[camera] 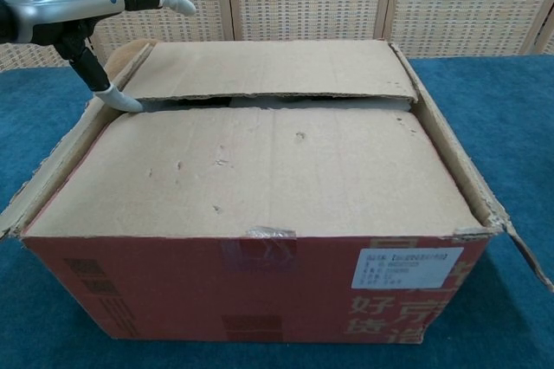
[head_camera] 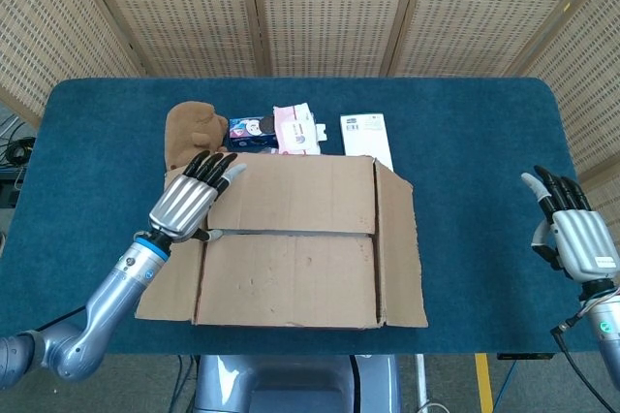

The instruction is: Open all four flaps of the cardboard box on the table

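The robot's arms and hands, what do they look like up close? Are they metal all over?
Mostly silver. The left hand has a ribbed silver back, black fingers with pale grey tips, and a blue ring at the wrist, on a rounded silver-grey left arm. The right hand looks the same, with a thin black cable beside its wrist. I see small markings but no sleeves.

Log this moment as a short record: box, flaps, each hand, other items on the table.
box: cardboard box on blue table
side flaps: left and right folded outward
top flaps: far flap and near flap lie across the top, a gap showing at the seam
left hand: at the seam's left end, thumb tip in the gap
right hand: away from box, holding nothing
behind box: brown plush toy, small packets, white booklet
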Robot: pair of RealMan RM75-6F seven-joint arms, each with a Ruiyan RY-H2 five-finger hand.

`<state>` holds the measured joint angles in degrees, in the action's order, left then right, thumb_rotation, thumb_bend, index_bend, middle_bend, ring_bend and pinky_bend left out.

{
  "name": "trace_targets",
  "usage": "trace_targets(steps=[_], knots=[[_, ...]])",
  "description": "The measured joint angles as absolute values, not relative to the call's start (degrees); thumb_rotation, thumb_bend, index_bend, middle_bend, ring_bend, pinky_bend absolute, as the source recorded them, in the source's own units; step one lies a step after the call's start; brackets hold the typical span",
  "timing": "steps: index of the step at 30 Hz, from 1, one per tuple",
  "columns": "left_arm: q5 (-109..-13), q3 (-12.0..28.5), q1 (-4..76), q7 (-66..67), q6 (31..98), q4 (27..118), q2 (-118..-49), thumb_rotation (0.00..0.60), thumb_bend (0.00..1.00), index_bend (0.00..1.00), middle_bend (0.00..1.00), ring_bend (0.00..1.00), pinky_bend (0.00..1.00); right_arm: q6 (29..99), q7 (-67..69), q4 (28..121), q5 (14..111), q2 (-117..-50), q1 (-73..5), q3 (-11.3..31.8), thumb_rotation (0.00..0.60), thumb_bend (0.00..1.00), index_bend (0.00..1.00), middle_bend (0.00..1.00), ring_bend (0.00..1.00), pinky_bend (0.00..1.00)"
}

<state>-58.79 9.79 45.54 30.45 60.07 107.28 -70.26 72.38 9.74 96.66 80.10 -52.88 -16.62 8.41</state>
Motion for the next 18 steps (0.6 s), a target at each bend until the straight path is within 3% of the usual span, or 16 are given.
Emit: trace_targets(steps=[18], knots=[[-66.3,13.4,43.8,26.9,67.8,107.2,-67.4,0.593,0.18,0.00,0.00,0.00,0.00,72.3,9.6,97.0,80.3,-53.0,-16.9,8.7,0.600,1.00,0.00,0.00,0.00,0.00]])
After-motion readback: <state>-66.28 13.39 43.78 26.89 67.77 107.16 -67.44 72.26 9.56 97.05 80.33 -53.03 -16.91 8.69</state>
